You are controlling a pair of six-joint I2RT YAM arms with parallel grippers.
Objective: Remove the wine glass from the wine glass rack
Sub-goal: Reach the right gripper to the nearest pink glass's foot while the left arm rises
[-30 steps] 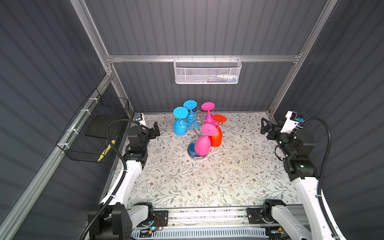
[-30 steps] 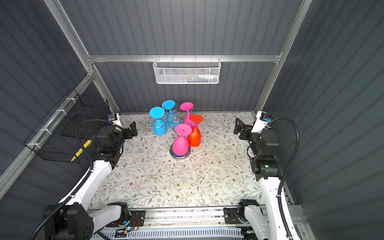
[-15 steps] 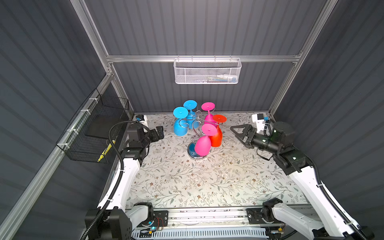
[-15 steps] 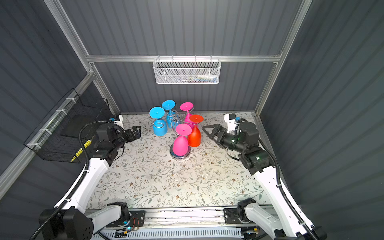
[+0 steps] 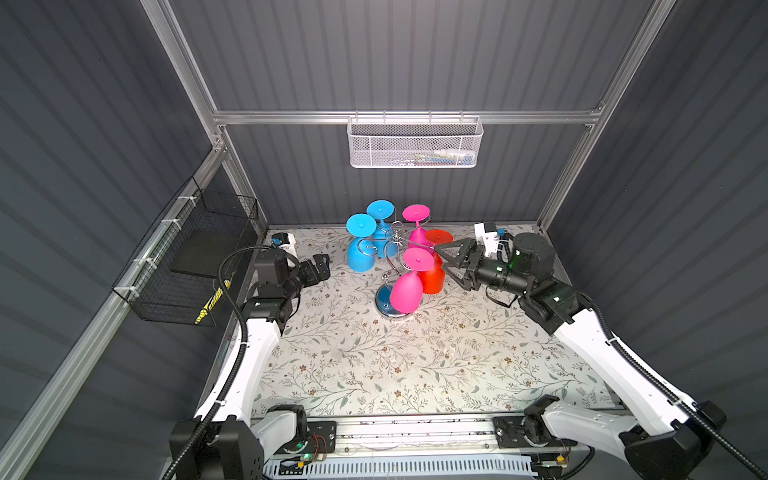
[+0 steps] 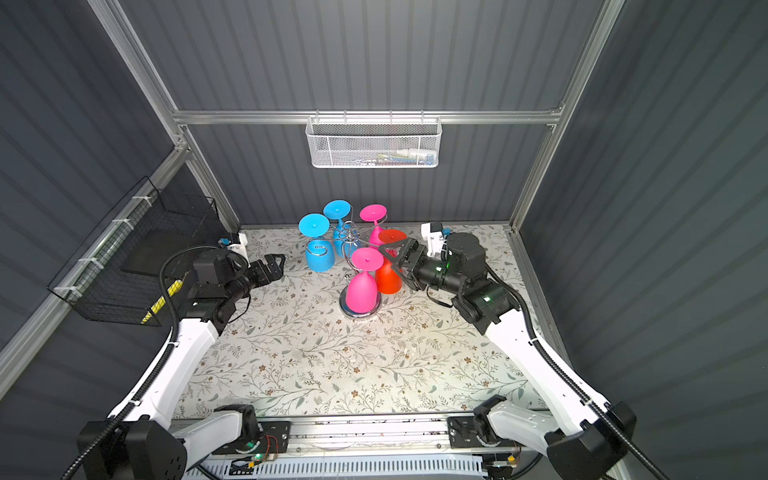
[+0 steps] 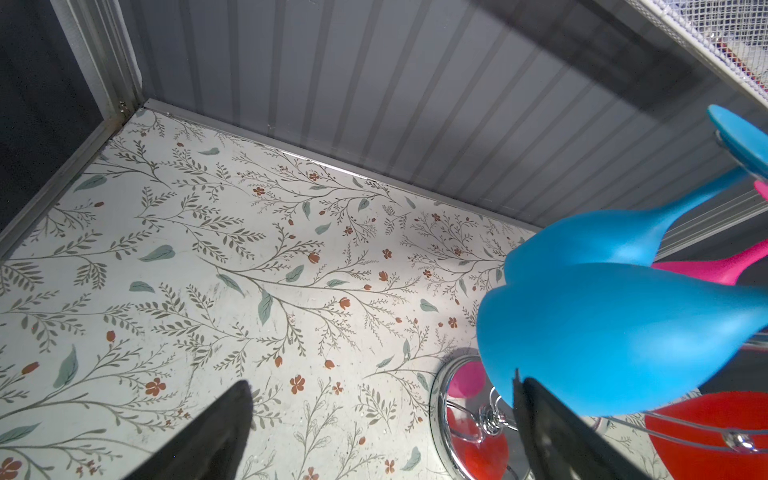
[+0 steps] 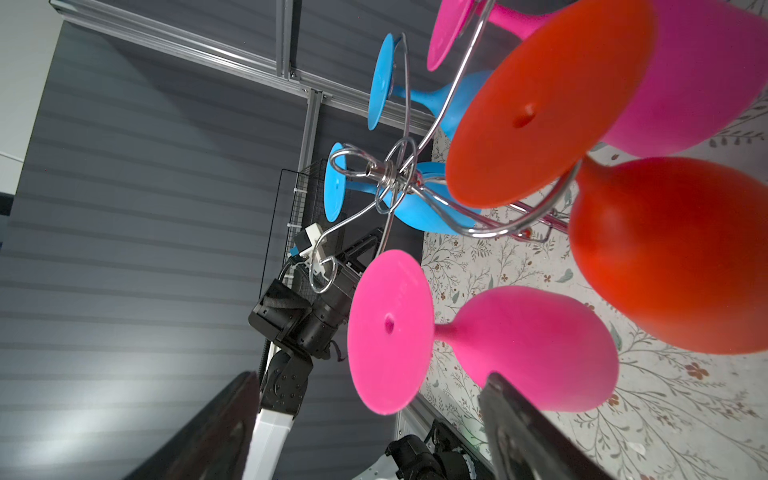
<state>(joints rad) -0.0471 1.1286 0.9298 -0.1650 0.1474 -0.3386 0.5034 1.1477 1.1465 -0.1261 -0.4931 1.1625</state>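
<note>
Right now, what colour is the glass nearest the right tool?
Red-orange glass; clearest in the right wrist view.

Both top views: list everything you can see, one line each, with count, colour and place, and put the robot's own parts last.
wine glass rack: one, chrome wire, back middle of the table, on a round mirror base.
blue glasses: two, hanging upside down on the rack's left side.
pink glasses: two, one at the front, one at the back.
red glass: one, on the rack's right side.
white mesh basket: one, on the back wall rail.
black wire basket: one, on the left wall.
table: one, floral white cover.
left hand: open, left of the blue glasses.
right hand: open, beside the red glass.
</note>
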